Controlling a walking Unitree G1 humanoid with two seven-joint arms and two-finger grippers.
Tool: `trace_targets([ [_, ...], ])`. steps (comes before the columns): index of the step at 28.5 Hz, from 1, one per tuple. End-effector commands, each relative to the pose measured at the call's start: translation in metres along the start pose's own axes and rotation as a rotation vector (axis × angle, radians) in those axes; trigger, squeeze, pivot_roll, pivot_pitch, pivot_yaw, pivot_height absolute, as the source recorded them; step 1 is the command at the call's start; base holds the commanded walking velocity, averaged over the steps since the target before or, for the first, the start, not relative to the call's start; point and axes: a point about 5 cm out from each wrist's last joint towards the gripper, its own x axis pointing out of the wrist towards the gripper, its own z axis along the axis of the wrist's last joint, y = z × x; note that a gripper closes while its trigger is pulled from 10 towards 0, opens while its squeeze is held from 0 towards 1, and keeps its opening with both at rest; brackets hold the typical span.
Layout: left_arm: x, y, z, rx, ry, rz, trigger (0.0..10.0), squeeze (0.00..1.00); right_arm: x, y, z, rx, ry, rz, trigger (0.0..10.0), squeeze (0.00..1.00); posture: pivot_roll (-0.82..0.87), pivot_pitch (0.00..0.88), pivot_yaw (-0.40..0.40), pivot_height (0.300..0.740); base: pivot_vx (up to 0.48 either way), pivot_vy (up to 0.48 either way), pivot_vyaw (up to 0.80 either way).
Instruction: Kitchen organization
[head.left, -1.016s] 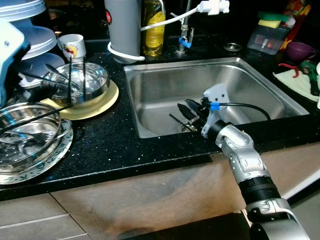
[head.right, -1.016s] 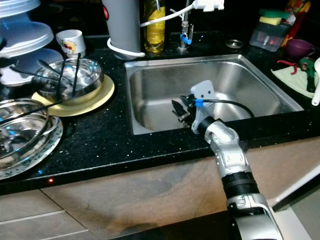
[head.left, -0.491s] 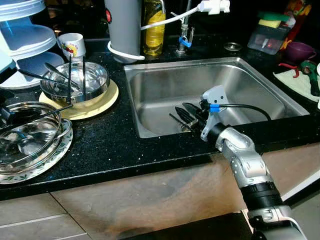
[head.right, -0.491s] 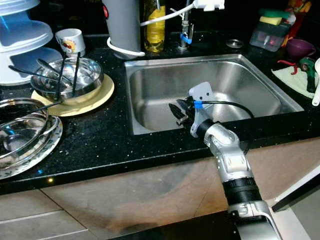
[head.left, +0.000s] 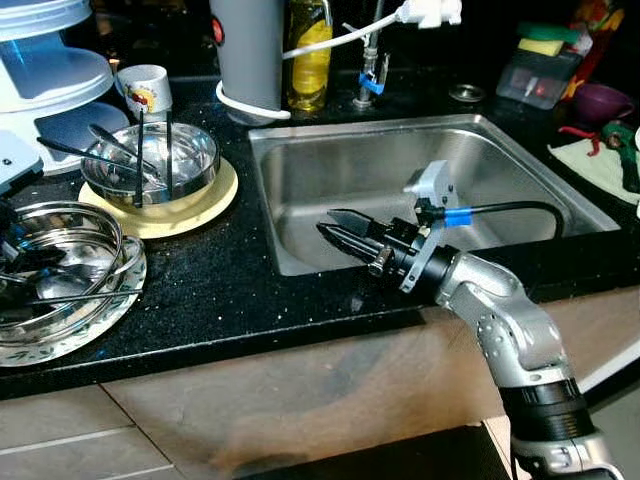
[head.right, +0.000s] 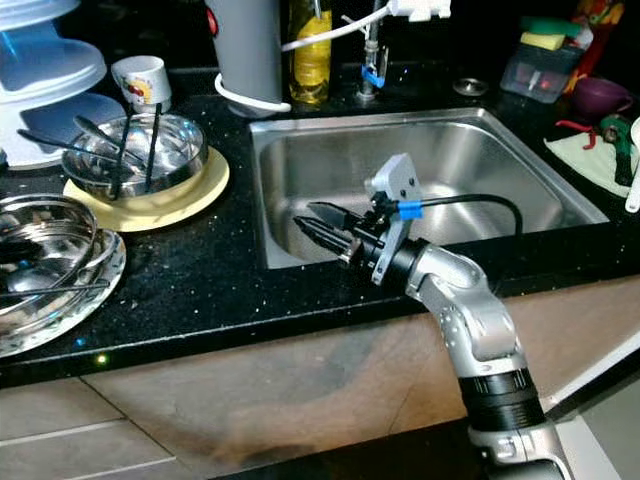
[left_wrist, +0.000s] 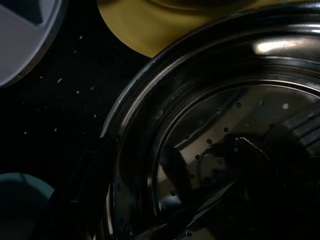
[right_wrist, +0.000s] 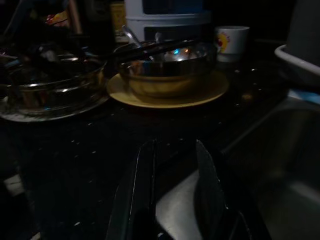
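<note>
My right gripper (head.left: 327, 222) hovers over the front left part of the steel sink (head.left: 330, 160), pointing toward the counter. Its fingers (right_wrist: 146, 165) are open with nothing between them. Ahead of it a steel bowl (head.left: 150, 160) holding dark utensils sits on a yellow plate (head.left: 205, 210). At the far left, stacked steel bowls (head.left: 70, 265) rest on a patterned plate (head.left: 95, 335). My left gripper (head.left: 18, 258) is a dark shape over these bowls at the picture's edge. The left wrist view looks closely into a perforated steel bowl (left_wrist: 225, 125).
A mug (head.left: 146, 90), a grey appliance (head.left: 245, 50) with a white cord, a yellow bottle (head.left: 308, 50) and the tap (head.left: 370, 70) line the back. White and blue containers (head.left: 50, 60) stand back left. A purple cup (head.left: 600, 100) and a cloth lie right of the sink.
My right gripper has lifted from the sink bottom and swung left toward the counter edge. The long dark stick over the left bowls has shifted toward the front.
</note>
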Motion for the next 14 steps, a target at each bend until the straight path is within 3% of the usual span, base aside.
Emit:
trace_targets([
  [1,0.001,0.001,-0.001,0.003,0.009,0.001,10.0,0.00,-0.004,0.001,0.000,0.009,-0.001,0.005,10.0,0.00,-0.05,0.179,-0.037,0.740,0.000,0.000,0.00],
  [5,0.002,0.007,0.003,0.000,-0.017,0.053,10.0,0.00,-0.006,-0.001,0.002,0.009,0.000,-0.016,10.0,0.00,-0.05,0.175,-0.038,0.740,0.000,0.000,0.00],
  [7,-0.001,0.020,0.017,-0.030,-0.119,0.141,10.0,0.00,-0.006,-0.002,0.005,0.020,-0.016,-0.028,10.0,0.00,-0.05,0.173,-0.038,0.740,0.000,0.000,0.00],
  [9,-0.002,0.022,0.021,-0.038,-0.146,0.149,10.0,0.00,-0.006,-0.002,0.006,0.022,-0.019,-0.028,10.0,0.00,-0.05,0.173,-0.038,0.740,0.000,0.000,0.00],
  [11,-0.005,0.023,0.026,-0.053,-0.177,0.135,10.0,0.00,-0.006,-0.002,0.007,0.027,-0.022,-0.026,10.0,0.00,-0.05,0.171,-0.038,0.740,0.000,0.000,0.00],
  [12,-0.011,0.022,0.036,-0.054,-0.243,0.083,10.0,0.00,-0.007,-0.001,0.007,0.035,-0.024,-0.020,10.0,0.00,-0.05,0.171,-0.038,0.740,0.000,0.000,0.00],
  [14,-0.016,0.019,0.040,-0.036,-0.264,0.029,10.0,0.00,-0.007,0.000,0.007,0.040,-0.024,-0.015,10.0,0.00,-0.05,0.169,-0.039,0.740,0.000,0.000,0.00],
])
